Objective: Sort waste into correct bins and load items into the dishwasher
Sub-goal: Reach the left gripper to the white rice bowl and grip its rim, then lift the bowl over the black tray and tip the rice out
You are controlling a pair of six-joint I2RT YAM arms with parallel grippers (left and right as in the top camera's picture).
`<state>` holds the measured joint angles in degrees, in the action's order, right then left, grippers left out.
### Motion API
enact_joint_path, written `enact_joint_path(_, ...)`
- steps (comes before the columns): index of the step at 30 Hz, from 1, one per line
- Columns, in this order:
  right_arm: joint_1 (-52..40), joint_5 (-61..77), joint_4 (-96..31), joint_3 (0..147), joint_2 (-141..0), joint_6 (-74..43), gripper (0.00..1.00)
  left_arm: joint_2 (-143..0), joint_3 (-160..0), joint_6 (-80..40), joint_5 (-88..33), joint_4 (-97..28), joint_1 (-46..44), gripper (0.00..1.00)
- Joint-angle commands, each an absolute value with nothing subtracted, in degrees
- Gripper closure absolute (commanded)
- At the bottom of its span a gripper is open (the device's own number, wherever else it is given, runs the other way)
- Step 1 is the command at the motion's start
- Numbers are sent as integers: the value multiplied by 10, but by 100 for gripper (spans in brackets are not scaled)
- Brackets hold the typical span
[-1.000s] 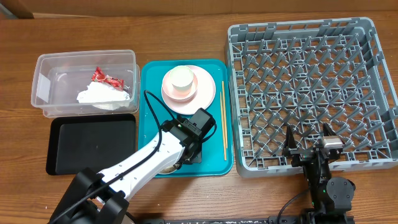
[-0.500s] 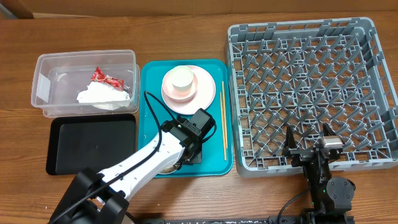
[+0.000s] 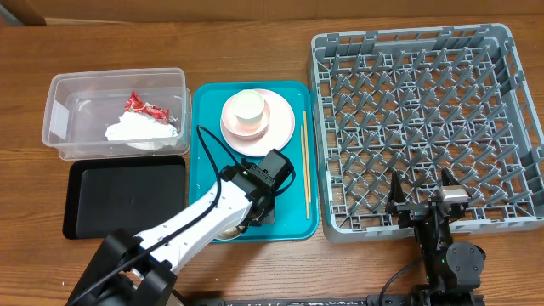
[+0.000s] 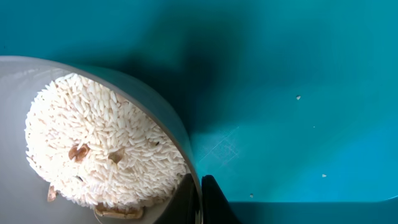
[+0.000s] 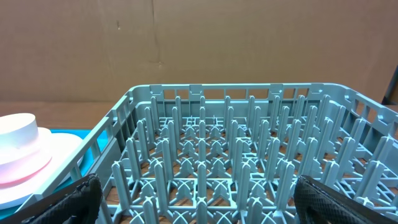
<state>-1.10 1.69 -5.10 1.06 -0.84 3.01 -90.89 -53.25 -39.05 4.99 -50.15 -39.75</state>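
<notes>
At the teal tray's (image 3: 293, 225) near end, the left gripper (image 3: 259, 210) is closed on the grey bowl (image 4: 12, 93) of rice (image 4: 99, 143), rim lying between its two visible fingers; the right gripper (image 3: 419, 204) is sitting open, farther off.

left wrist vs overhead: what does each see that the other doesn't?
Left wrist only: rice filling the bowl, and stray grains on the teal tray.
Overhead only: tub holding napkin and wrapper, black tray, plate, cup, chopsticks, rack.
Shared: the teal tray, plus the bowl, which overhead shows mostly hidden under the left arm.
</notes>
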Motion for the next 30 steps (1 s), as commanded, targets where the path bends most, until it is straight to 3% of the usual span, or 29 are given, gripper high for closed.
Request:
enact_joint_path(1, -9, 20, -47, 4, -2, 30, 0, -911, -528, -394, 44, -494, -399, 96)
enact_joint_path(21, -9, 20, -47, 4, -2, 30, 0, -910, -741, -345, 101, -669, -389, 96)
enact_joint_path(26, -9, 20, -47, 4, -2, 30, 0, -910, -771, -335, 107, -704, -346, 96)
enact_joint_path(30, -9, 20, -47, 4, -2, 30, 0, -909, -773, -283, 36, -713, -276, 96)
